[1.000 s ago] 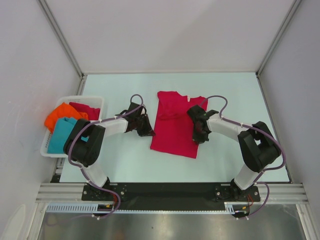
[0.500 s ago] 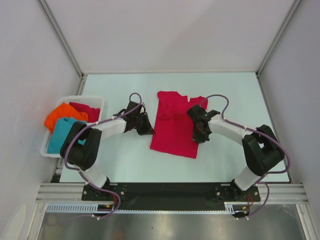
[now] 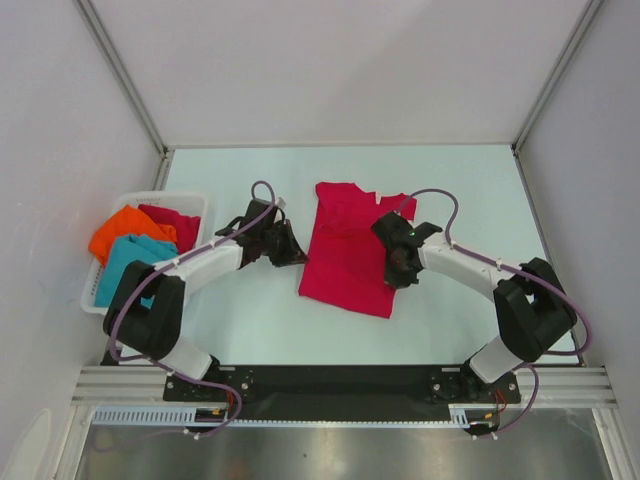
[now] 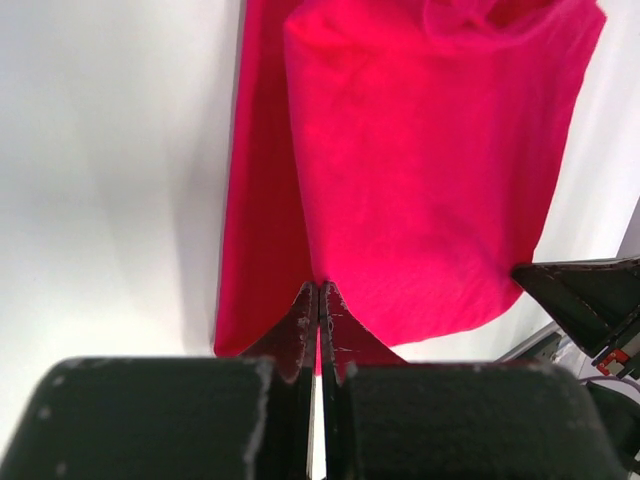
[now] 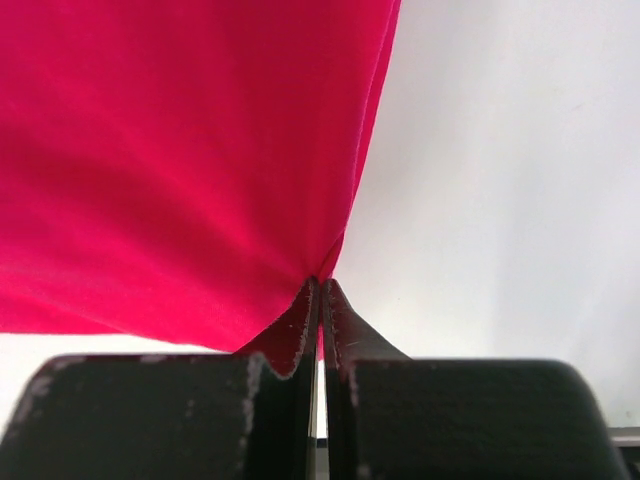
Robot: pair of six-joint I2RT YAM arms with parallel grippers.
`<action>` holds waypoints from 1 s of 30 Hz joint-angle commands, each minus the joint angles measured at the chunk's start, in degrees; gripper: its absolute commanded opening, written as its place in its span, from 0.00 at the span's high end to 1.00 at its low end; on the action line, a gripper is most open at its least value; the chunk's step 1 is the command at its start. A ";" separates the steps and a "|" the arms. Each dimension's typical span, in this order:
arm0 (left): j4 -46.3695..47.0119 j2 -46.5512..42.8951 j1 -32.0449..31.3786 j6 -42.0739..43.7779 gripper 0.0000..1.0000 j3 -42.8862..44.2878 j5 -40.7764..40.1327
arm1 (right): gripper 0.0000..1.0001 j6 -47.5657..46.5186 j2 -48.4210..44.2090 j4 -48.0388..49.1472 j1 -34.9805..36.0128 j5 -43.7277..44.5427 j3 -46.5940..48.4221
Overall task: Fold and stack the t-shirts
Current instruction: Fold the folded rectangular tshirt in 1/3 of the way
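Gripping crimson t-shirt [image 3: 345, 262] at both sides, centre frame.
Left fingers [image 4: 295, 335] and right fingers [image 5: 295, 335] are pinching its edges, likely for folding.

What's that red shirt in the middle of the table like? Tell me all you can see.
The crimson t-shirt is plain soft cloth, lying on the pale table between the two arms, neck end toward the far side. One layer looks folded lengthwise over another. The left tool is pinched shut on its left edge and the right tool on its right edge, the cloth puckering to a point at each pinch.
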 commanded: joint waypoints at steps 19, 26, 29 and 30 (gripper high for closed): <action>-3.18 -17.75 -0.32 -0.05 1.00 -10.98 -1.55 | 1.00 9.68 -9.33 -9.76 11.60 3.89 0.68; -3.97 -23.11 -0.49 -0.58 1.00 -15.03 -1.98 | 1.00 14.42 -12.14 -11.25 16.43 4.15 -2.13; -4.15 -24.35 -0.76 -0.93 1.00 -16.44 -2.16 | 1.00 16.53 -12.76 -11.34 18.72 4.15 -3.63; -4.23 -24.61 -0.85 -1.02 1.00 -16.96 -2.16 | 1.00 17.50 -13.11 -11.43 19.42 4.24 -3.98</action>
